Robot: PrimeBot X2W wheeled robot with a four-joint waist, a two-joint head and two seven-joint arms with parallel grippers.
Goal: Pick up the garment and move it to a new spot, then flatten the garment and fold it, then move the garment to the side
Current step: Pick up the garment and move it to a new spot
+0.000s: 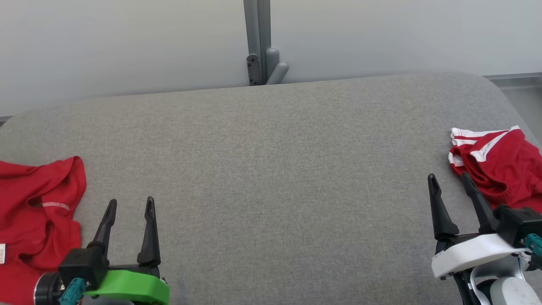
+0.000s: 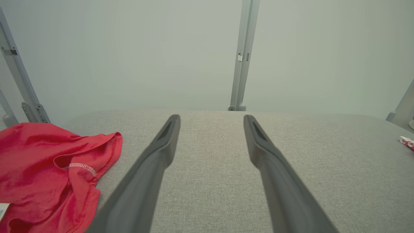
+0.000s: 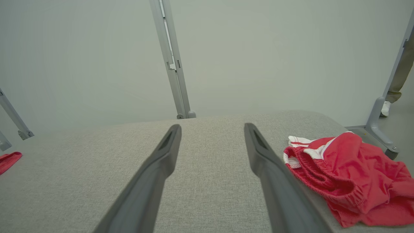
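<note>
Two red garments lie on the grey padded surface (image 1: 271, 169), and the frames do not settle which one the task concerns. A red shirt (image 1: 38, 220) lies crumpled at the surface's left edge, its neckline with pale inner tape facing up and a small white tag at its outer side; part of it runs out of the head view. A pair of red shorts (image 1: 504, 169) with white side stripes and a white-trimmed waistband lies bunched at the right edge, well apart from the shirt, with bare fabric surface between them. The left gripper (image 1: 131, 201) sits at the lower left, just beside the shirt's right edge, its two dark fingers spread apart with nothing between them. The right gripper (image 1: 448, 177) sits at the lower right, fingers likewise spread and holding nothing; its outer finger runs right alongside the shorts' waistband, and contact cannot be confirmed. Both grippers point toward the far edge of the surface. Behind that edge stands a pale panel (image 1: 127, 42) divided by a grey post (image 1: 257, 38). In the right wrist view, a person's trouser leg (image 3: 399, 81) and white shoe (image 3: 385, 108) show beyond the panel's end.
</note>
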